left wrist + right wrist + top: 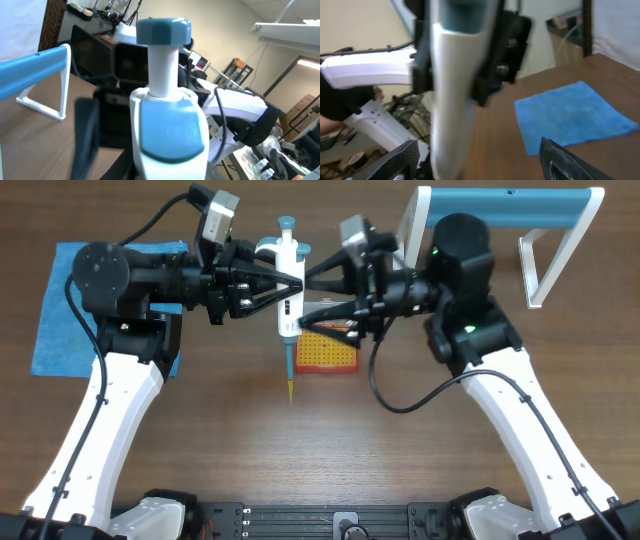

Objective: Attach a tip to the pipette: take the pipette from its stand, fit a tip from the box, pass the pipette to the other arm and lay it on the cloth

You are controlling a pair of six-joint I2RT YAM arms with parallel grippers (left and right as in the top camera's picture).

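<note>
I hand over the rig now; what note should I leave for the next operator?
Left gripper: shut on the pipette, above the table.
Right gripper: open, fingers either side of the pipette.
Done: pipette off its stand, yellow tip fitted, handover grip taken.
To do: pull the right gripper back, lay the pipette on the blue cloth.
Tip box: near the grippers.
</note>
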